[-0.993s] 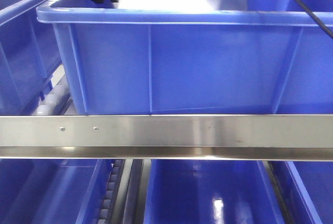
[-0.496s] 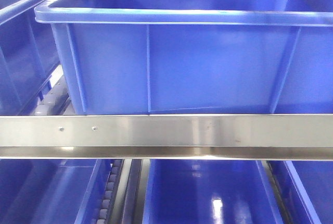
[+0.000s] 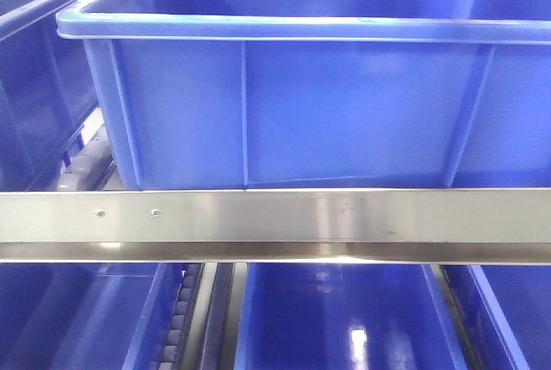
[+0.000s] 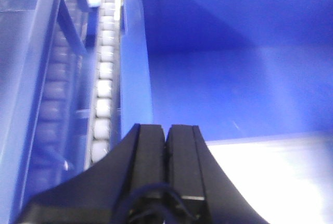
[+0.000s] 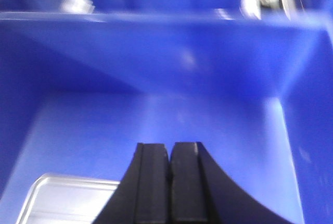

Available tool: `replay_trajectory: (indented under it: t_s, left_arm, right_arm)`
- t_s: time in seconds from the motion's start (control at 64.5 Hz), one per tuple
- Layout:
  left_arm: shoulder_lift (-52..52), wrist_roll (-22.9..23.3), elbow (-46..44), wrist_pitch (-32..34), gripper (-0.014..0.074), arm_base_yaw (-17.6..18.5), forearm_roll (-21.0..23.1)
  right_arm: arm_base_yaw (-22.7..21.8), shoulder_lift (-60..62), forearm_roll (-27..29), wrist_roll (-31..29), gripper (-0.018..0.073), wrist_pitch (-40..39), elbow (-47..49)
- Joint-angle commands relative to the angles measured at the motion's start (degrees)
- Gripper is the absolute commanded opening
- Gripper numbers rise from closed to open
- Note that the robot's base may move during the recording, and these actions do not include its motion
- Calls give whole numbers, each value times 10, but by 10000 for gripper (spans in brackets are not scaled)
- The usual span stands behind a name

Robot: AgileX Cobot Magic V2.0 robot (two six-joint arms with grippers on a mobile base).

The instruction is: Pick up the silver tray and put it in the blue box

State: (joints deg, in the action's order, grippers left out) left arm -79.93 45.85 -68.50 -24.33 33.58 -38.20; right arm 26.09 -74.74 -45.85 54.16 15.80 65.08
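Two views from our wrists and one from the front show the blue box (image 3: 344, 103), the largest thing here, resting behind a steel rail (image 3: 275, 225) with more blue crates (image 3: 336, 318) on the level below. From the front we see only the box's outer wall and paler rim; neither arm shows there.

Our right gripper (image 5: 169, 153) hangs over the box's inside, its two black fingers (image 5: 152, 182) pressed together with nothing between them. Below and to the left of those fingers, a rounded corner of the silver tray (image 5: 67, 200) lies on the box floor.

Our left gripper (image 4: 166, 135) is likewise closed tight on nothing. To the right of its fingers (image 4: 184, 166) a bright, washed-out pale surface lies inside the box; we cannot tell its detail. To their left, beyond the box wall, runs a line of white rollers (image 4: 104, 88).
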Motion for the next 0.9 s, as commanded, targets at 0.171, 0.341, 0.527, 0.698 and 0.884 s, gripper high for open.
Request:
replay_trajectory:
  t_s: [0.171,0.341,0.527,0.698,0.884]
  left_arm:
    - [181,-1,226,225,-60,-1,-20]
    - [326,-1,360,238,-62,-1,-20]
    - [508,-1,464,238,-62,-1,-67]
    - [654,-1,515,234,-62,-1,-82]
    - [726,-1,534,236,-62,-1,-82]
  right_arm:
    - [-1,175,-92,-3,52,-212,-204]
    - [-1,331,-92,-3,52,-162,-325]
    - [-1,508,-92,-3,52,-154,-402]
    - [-1,620,-92,-3,49,-153,-432]
    - [-1,652,-92,-3,49,-154,-435]
